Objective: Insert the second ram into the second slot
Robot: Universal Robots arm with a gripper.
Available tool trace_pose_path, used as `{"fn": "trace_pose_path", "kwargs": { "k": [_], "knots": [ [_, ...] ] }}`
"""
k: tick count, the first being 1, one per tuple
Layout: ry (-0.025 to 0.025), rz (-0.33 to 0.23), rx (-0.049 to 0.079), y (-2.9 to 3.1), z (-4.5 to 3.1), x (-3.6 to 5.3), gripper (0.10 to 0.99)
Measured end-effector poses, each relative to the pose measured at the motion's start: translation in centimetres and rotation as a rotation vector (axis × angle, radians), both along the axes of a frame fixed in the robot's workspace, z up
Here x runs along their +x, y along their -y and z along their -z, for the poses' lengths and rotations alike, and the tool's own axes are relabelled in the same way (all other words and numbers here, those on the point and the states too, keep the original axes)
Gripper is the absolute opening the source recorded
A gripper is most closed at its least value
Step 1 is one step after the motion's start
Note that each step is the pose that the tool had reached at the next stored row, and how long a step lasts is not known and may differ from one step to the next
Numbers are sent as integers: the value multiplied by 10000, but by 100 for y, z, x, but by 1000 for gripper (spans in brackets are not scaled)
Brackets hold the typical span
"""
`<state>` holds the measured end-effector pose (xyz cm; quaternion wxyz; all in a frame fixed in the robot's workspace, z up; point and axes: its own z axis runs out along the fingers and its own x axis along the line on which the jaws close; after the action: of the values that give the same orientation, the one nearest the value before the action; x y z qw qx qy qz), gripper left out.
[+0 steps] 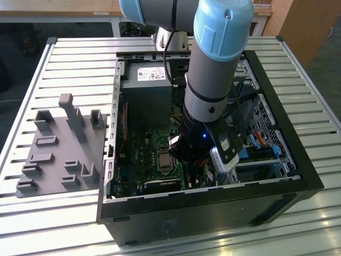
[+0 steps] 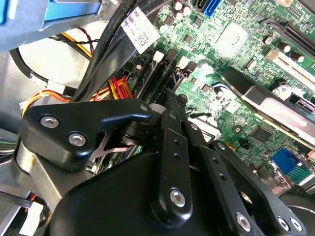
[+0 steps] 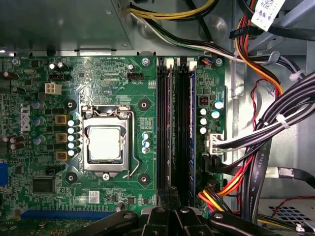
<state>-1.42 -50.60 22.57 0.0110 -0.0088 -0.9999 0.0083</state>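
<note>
on the slatted table (image 1: pixel 69 58), toward the exterior view's left, lies a grey holder tray (image 1: pixel 58 149) with upright pegs. beside it, to the exterior view's right, stands the open computer case (image 1: pixel 213 213), with the arm (image 1: pixel 216 64) reaching down inside over the green motherboard (image 1: pixel 144 154). in the first wrist view the processor socket (image 3: pixel 106 142) sits left of the long black memory slots (image 3: pixel 162 128). the second ram (image 3: pixel 191 123), a thin stick, stands on edge in one of them, in line with the gripper's fingers. the gripper (image 3: pixel 172 194) hovers low over the slots' near end; i cannot tell whether it is wide or narrow.
</note>
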Motion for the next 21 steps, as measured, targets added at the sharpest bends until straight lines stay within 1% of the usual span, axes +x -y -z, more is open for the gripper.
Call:
{"fn": "trace_pose_path", "kwargs": {
  "k": [8, 9, 18, 19, 21],
  "knots": [
    [-1, 0, -2, 0, -4, 0, 106],
    [-1, 0, -2, 0, -29, 0, 106],
    [-1, 0, -2, 0, -32, 0, 106],
    [-1, 0, -2, 0, -50, 0, 106],
    [-1, 0, -2, 0, -52, 0, 106]
  ]
}}
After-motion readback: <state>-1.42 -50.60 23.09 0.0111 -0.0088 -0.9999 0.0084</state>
